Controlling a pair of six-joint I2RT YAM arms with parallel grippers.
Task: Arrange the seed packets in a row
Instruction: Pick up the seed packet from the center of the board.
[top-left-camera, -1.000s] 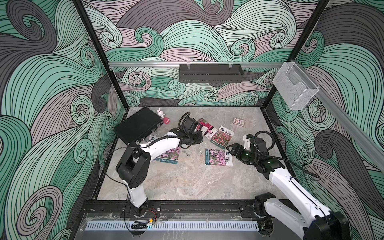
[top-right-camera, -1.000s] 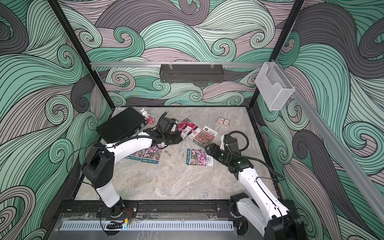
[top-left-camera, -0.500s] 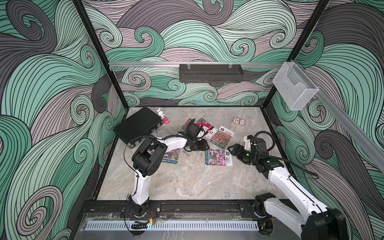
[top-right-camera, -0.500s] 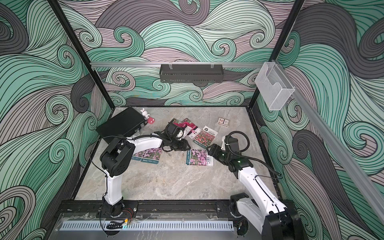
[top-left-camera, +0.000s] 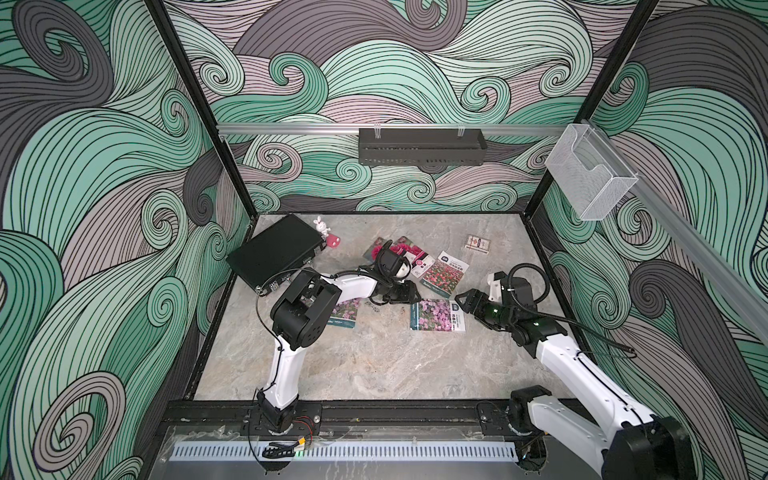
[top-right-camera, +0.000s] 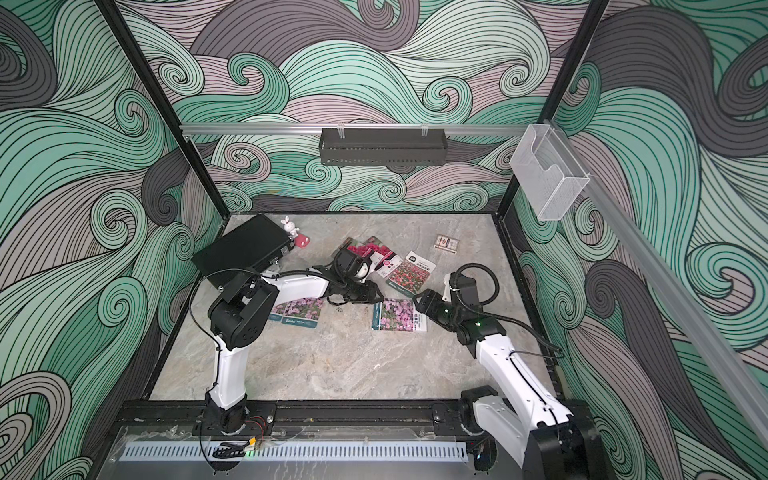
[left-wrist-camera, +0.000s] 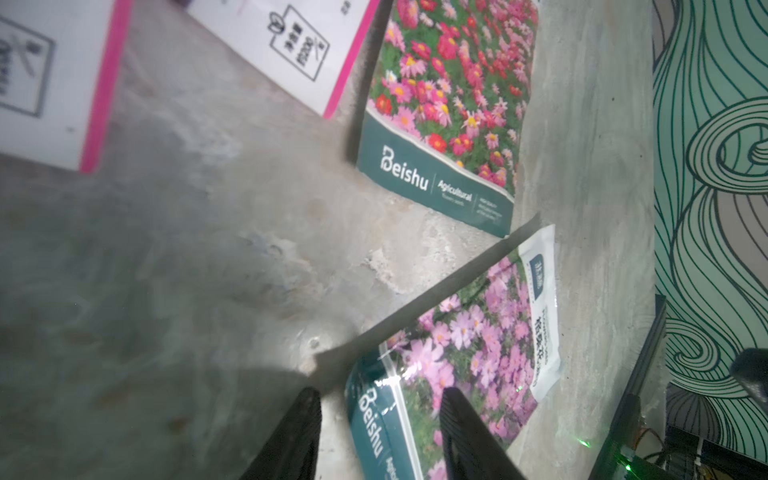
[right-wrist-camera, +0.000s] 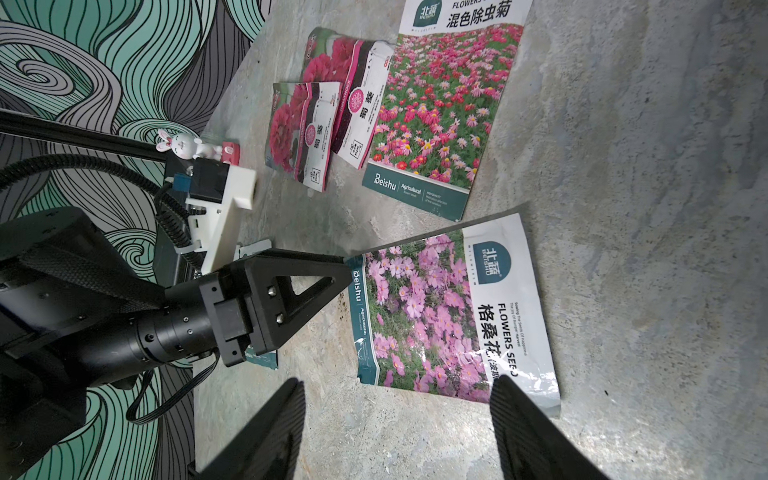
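Seed packets (top-left-camera: 436, 315) lie flat in three loose groups on the tabletop (top-left-camera: 374, 365), not in one line. A purple packet (top-right-camera: 398, 314) sits near the middle, a little toward 3 o'clock. At its 12 o'clock, just apart from it, lies the red-pink packet (top-left-camera: 444, 274), tilted. Two bloom packets (right-wrist-camera: 297, 124) lie at about 11 o'clock from the purple one. One lies just beside the red-pink packet's edge and the other lies just beside the first. A purple pair (top-right-camera: 301, 309) rests at 9 o'clock, side by side and partly hidden under the left arm (top-left-camera: 353, 286).

The left pincer (top-left-camera: 409, 293) is low over the tabletop at the purple packet's 10 o'clock corner. Its fingers are spread and the packet's corner is between them. In the right wrist view one fingertip (right-wrist-camera: 343, 264) reaches that corner, but I cannot tell whether it touches. The right pincer (top-left-camera: 469, 305) hangs just beside the packet's 3 o'clock edge, spread wide and empty.

A black case (top-left-camera: 274, 253) fills the 10 o'clock corner with a rabbit (top-left-camera: 319, 224) beside it. A card box (top-left-camera: 476, 243) lies toward 1 o'clock.
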